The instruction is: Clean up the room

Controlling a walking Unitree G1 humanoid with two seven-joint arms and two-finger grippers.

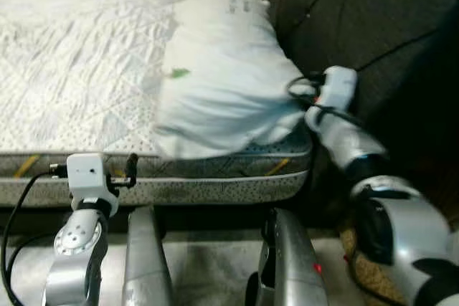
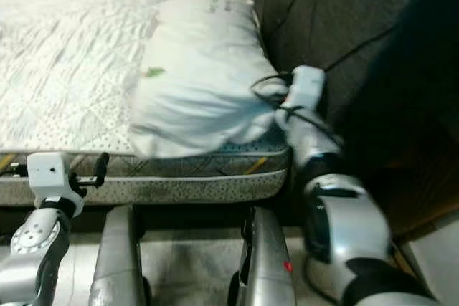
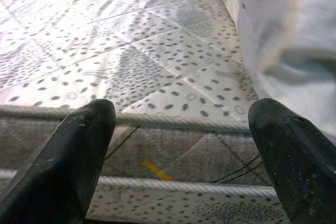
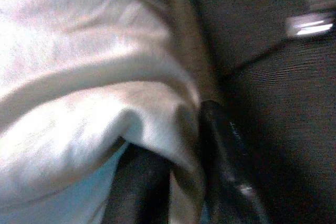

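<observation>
The robot's two silver legs (image 1: 143,263) stand nearest the camera, planted on the pale floor (image 1: 208,263) right up against the side of the mattress (image 1: 79,84). The mattress has a quilted white top with dark speckles, grey sides and a corded edge. On its right-hand corner lies a white pillow (image 1: 219,77), blurred in the head views and overhanging the near edge slightly; a small green mark shows on its cover. Beyond it, to the right, rises a dark tufted headboard (image 1: 344,12).

The right gripper (image 4: 176,182) is at the pillow's near right corner — in the right wrist view its two black fingers (image 4: 226,156) are clenched on a fold of the white fabric, which bunches between them. The left gripper (image 3: 178,156) sits low at the mattress's near edge, to the left of the pillow and apart from it — its fingers (image 3: 68,161) are spread wide and empty, framing the speckled side panel.
</observation>
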